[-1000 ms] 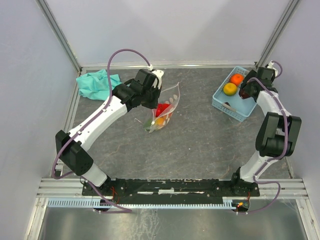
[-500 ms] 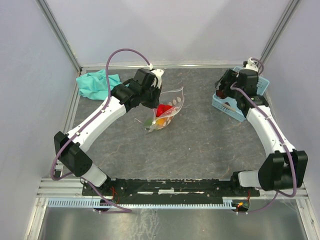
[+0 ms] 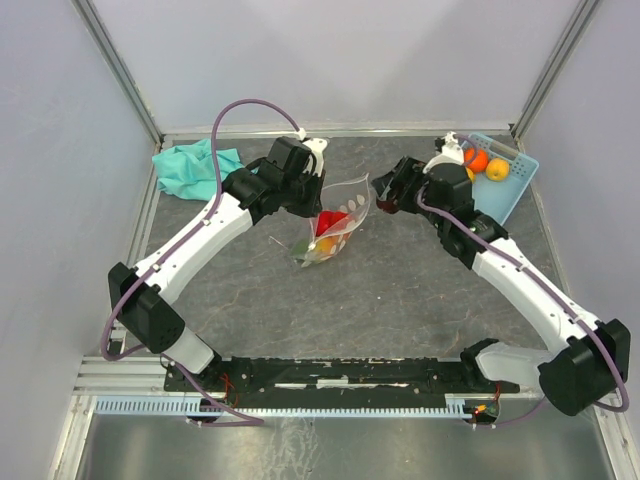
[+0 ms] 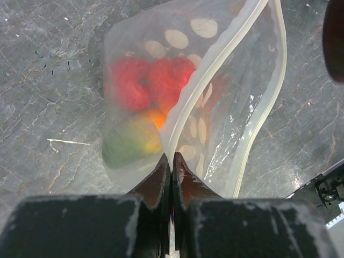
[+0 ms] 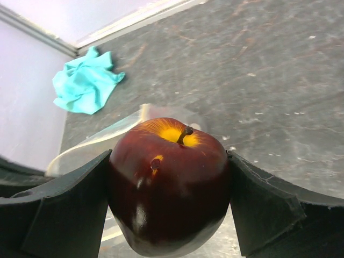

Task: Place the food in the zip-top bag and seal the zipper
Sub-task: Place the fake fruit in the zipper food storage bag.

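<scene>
The left tool (image 4: 172, 157) is pinched tight on the zip-top bag (image 4: 226, 123) at its mouth edge, holding the mouth up at mid-desk (image 3: 400, 290) with the zipper (image 4: 215, 70) gaping. Inside lie red, orange and green fruits (image 4: 142, 91). The right tool (image 3: 388, 192) clamps 1 dark maroon apple (image 5: 169, 183) just beside the bag's mouth. 3 orange and yellow fruits (image 3: 478, 159) sit in the light-blue basket (image 3: 520, 185).

Soft, even light and faint shadows throughout; the fruits (image 4: 145, 88) blur behind the bag (image 4: 226, 123); the apple (image 5: 169, 188) glints at seven o'clock.
</scene>
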Controlling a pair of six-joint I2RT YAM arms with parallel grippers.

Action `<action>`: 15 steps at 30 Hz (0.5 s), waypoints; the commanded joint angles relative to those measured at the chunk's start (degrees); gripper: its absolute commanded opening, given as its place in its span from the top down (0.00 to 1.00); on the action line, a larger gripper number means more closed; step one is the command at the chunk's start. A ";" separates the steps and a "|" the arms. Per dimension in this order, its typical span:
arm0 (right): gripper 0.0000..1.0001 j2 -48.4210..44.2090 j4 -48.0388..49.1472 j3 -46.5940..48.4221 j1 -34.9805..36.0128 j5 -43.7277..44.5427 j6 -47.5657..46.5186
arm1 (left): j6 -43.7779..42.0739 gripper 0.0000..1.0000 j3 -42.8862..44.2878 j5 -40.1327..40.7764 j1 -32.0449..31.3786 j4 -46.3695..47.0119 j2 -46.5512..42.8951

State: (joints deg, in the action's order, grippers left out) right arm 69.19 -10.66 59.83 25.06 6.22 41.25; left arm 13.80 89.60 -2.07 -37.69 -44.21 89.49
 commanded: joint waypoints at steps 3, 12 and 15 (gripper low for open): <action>0.41 -1.60 12.40 0.10 7.24 3.11 2.77 | 3.89 0.97 -0.15 -2.07 0.16 3.56 -1.44; 0.41 3.26 24.41 -1.94 16.18 9.68 1.59 | 6.12 0.97 -1.38 -4.05 0.17 5.39 -2.10; 0.41 5.25 27.35 -3.46 17.83 11.36 2.41 | 7.33 0.97 -2.50 -5.27 0.12 6.56 -2.63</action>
State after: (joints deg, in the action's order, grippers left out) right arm 72.14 8.69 58.11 41.34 13.10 43.24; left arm 17.56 88.09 -4.80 -37.67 -42.11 89.47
